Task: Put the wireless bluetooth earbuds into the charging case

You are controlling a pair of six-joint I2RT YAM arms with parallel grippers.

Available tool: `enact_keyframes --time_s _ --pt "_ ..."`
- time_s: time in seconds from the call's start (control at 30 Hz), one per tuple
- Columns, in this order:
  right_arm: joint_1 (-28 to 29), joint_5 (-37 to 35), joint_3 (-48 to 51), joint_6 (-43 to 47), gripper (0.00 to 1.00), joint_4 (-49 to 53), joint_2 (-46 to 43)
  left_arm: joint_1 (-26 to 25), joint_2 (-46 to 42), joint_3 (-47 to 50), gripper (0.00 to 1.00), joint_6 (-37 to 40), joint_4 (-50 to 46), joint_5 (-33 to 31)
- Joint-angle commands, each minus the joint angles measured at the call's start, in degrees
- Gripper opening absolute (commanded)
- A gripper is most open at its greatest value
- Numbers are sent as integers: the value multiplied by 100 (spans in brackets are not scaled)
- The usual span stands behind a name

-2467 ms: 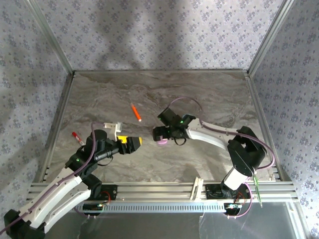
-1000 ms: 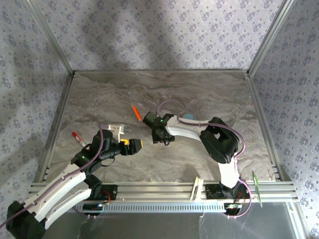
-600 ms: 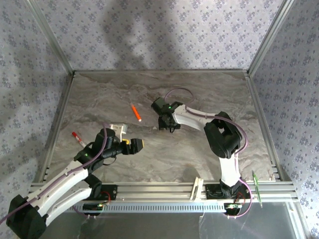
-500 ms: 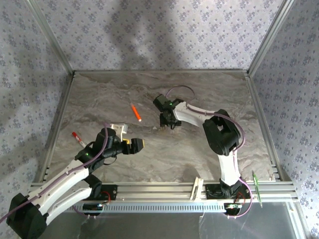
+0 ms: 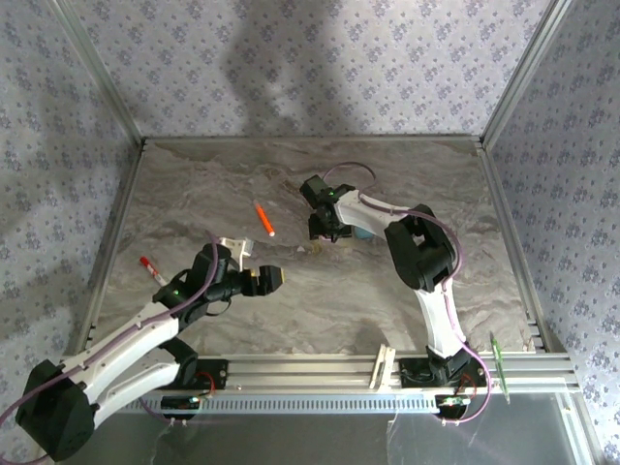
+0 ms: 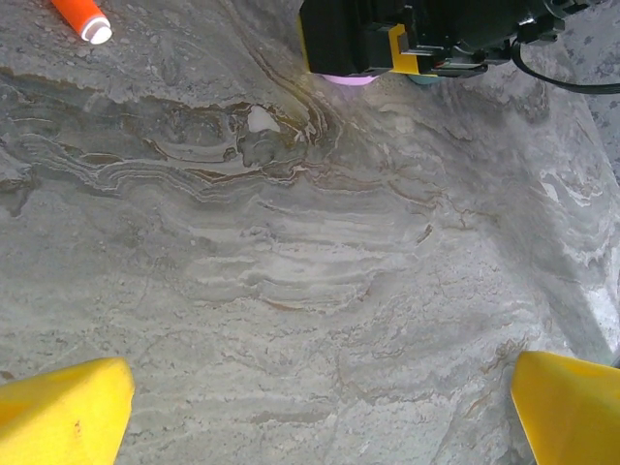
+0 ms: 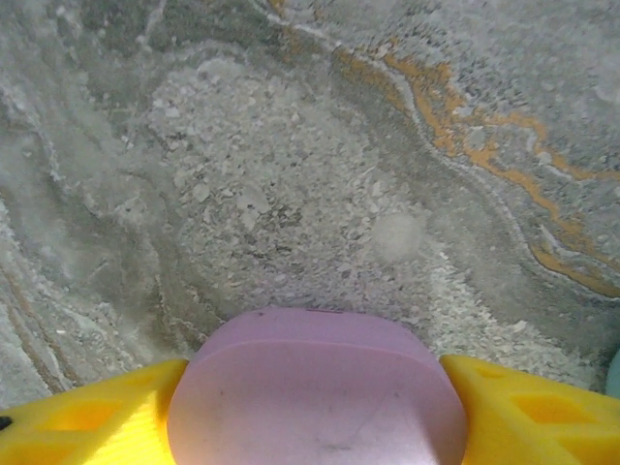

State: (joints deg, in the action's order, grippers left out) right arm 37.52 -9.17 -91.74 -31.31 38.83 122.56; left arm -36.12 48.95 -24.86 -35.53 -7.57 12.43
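Note:
A pink oval charging case (image 7: 310, 339) sits between the yellow fingers of my right gripper (image 7: 312, 407), which touch both its sides just above the marble table. From above, the right gripper (image 5: 325, 231) is at the table's back middle, next to a pale cyan case (image 5: 363, 232). In the left wrist view the pink case (image 6: 347, 79) peeks out under that gripper. My left gripper (image 6: 325, 387) hangs open over bare marble, nearer the front (image 5: 273, 279), with nothing between its fingers. The earbuds are out of view.
An orange pen-like stick (image 5: 263, 219) lies left of the right gripper, also at the top left of the left wrist view (image 6: 82, 17). A small red item (image 5: 150, 267) lies by the left edge. Metal rails (image 5: 320, 373) line the front.
The right gripper has moved back and a little right with the pink case, ending beside the cyan case. The left gripper has edged slightly right and stayed open.

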Motion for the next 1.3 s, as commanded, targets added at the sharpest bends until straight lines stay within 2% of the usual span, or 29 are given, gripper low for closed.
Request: enact_keyframes --time_s 0.0,0.17,0.3,0.47,0.57,0.97,1.1,1.27 --pt "-15 170 16 91 75 66 -44 -25 117 -214 100 90 264 85" --pt "-34 390 471 151 89 -259 -700 -33 190 -313 100 90 353 77" --pt "3 604 1016 217 95 -683 -1401 -138 2 -387 100 72 379 -135" --pt "88 1049 2245 337 99 -1592 -2607 -311 -371 -408 100 81 405 -373" --pt "227 1177 3131 531 100 -2089 -3472 -424 -602 -384 100 116 432 -512" --pt "1177 518 5448 591 100 -2755 -7085 -1155 -1503 2 100 239 1066 -758" --pt "1606 337 6060 575 100 -2890 -8021 -1483 -1539 27 100 274 1103 -875" --pt "1914 131 6564 503 100 -2937 -8670 -1774 -1310 8 100 259 1013 -1153"
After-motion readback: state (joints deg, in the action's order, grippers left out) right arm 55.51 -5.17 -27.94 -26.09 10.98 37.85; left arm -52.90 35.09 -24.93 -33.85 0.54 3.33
